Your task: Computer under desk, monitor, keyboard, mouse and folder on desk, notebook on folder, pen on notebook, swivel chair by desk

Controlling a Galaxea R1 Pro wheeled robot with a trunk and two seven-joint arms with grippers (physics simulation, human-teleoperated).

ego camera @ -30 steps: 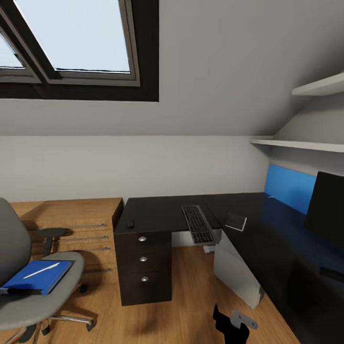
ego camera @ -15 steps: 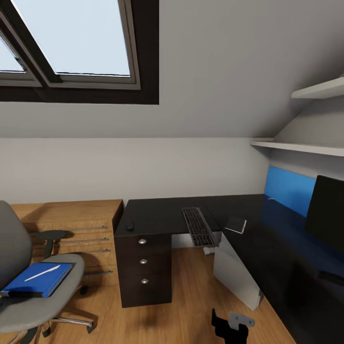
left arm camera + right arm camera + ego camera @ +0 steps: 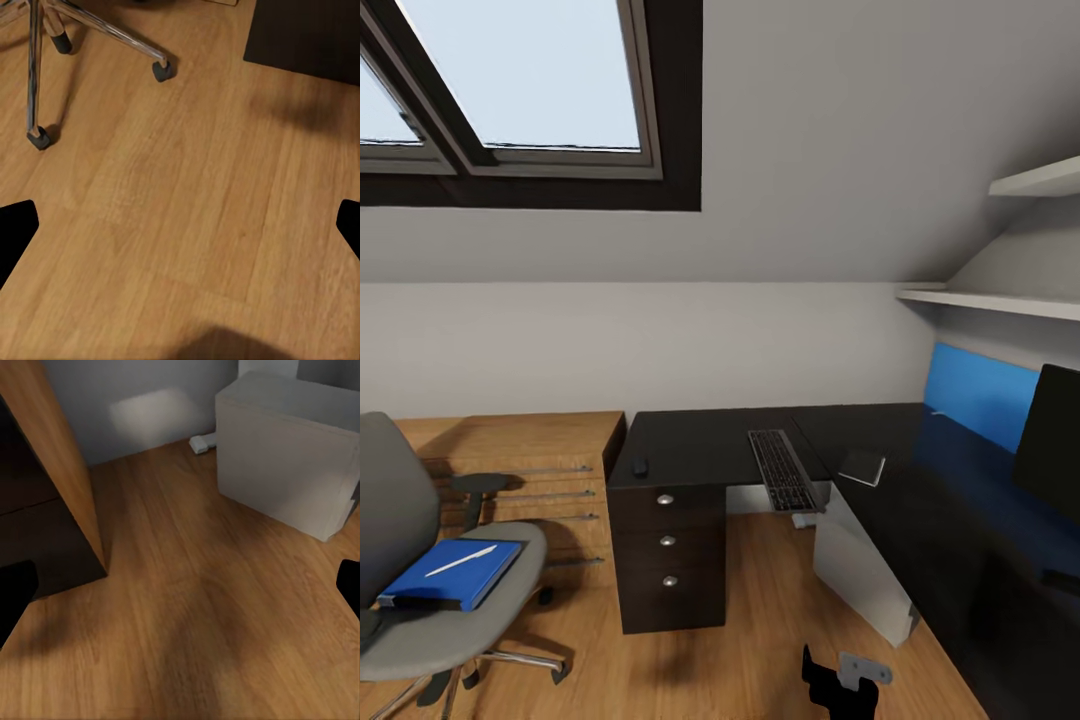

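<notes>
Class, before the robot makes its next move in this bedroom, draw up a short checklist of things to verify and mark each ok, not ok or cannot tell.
1. Computer under the desk: ok.
2. Monitor on desk: ok.
3. Keyboard beside monitor: not ok, far apart.
4. Mouse beside keyboard: not ok, apart near the desk's left edge.
5. Folder on desk: not ok, on the swivel chair with the pen on it.
6. Grippers empty: cannot tell.

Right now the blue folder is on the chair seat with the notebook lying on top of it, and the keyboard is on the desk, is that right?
Not quite. What lies on the folder is the white pen, not the notebook, which sits on the desk. The head view shows this. The folder is on the chair seat and the keyboard is on the desk, as you said.
</notes>
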